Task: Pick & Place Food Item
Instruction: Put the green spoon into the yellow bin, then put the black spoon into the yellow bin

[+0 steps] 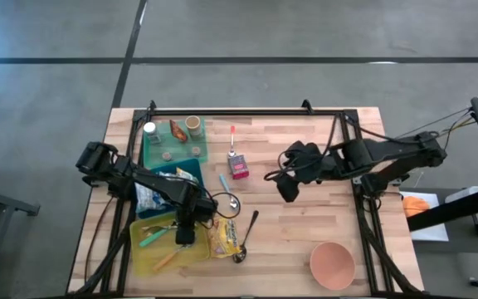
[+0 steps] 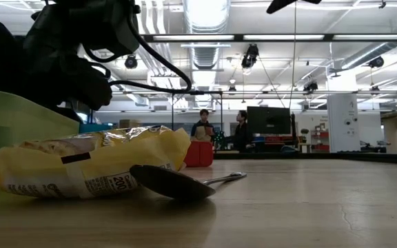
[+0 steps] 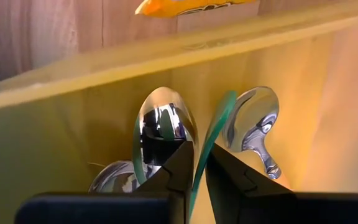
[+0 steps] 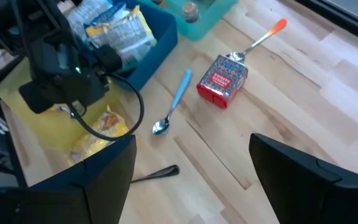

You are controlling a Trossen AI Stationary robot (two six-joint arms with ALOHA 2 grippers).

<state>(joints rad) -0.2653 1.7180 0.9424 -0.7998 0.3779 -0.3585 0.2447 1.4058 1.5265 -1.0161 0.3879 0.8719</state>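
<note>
My left gripper [image 1: 185, 234] reaches down into the yellow-green bin [image 1: 143, 253] at the table's near left and is shut on a thin green utensil [image 3: 219, 121]. Three metal spoons [image 3: 163, 121] lie in the bin beside it. A yellow snack bag [image 1: 222, 237] lies on the table against the bin's right wall, with a dark spoon [image 2: 174, 182] beside it. My right gripper [image 1: 282, 184] hangs open high above the table's middle, holding nothing. A red carton [image 4: 222, 79] stands farther back. My left gripper pinches the green utensil's thin shaft [image 3: 199, 167] between its two fingers. The fingers come from above, slanting down into the bin. The utensil stands tilted, its free end [image 3: 227, 102] rising past the fingertips toward the bin's wall. Its lower end is hidden by the fingers.
A blue bin [image 1: 166, 184] with snack packets and a teal tray [image 1: 173, 143] stand behind the yellow-green bin. A blue-handled spoon [image 4: 173, 102] and an orange-handled spoon [image 4: 263, 38] lie near the carton. A pink bowl [image 1: 332, 264] sits near the table's front right. People stand in the room behind.
</note>
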